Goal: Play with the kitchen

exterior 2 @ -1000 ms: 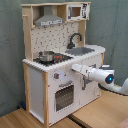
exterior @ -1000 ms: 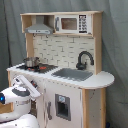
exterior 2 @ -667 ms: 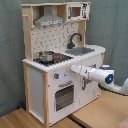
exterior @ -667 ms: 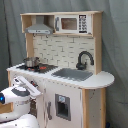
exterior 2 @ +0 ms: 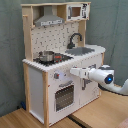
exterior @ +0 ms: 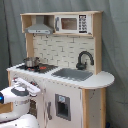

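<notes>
At front panel of kitchen (exterior 2: 55, 75), just above oven door (exterior 2: 64, 97), I see gripper (exterior 2: 73, 72) turning a knob; finger state cannot tell; kitchen stands upright against curtain; next move, I judge: keep turning the knob

Kitchen (exterior: 75, 95) (exterior 2: 40, 85): white and light-wood toy unit, upright. Tile-pattern back, grey hood (exterior: 39, 29) (exterior 2: 49, 21) and microwave (exterior: 73, 23) (exterior 2: 76, 11) up top. Counter carries a black faucet (exterior: 84, 59) (exterior 2: 74, 39), sink (exterior: 72, 74) (exterior 2: 84, 50) and a metal pot (exterior: 31, 62) (exterior 2: 47, 56) on the stove. Oven door (exterior 2: 64, 96) has a window and is closed; in the second exterior view it sits just below and beside the arm's tip.
</notes>
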Robot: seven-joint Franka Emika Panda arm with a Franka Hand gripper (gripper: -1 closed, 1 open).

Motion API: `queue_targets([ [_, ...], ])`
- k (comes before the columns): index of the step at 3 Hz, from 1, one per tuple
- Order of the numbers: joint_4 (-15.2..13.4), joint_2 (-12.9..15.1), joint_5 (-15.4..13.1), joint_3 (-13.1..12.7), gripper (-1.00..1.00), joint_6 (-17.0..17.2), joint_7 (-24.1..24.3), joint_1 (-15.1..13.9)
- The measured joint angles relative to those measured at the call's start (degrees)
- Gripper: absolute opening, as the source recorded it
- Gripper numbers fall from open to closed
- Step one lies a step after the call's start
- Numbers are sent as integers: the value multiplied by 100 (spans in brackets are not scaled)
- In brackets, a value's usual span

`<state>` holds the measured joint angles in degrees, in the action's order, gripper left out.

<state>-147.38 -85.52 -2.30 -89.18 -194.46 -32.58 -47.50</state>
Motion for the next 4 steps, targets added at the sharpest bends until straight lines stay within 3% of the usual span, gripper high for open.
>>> queue_targets([
  [3,91,0,0,4,-100,426,-1776,87],
  [4,111,29,14,4,-100,668,-1762,146],
])
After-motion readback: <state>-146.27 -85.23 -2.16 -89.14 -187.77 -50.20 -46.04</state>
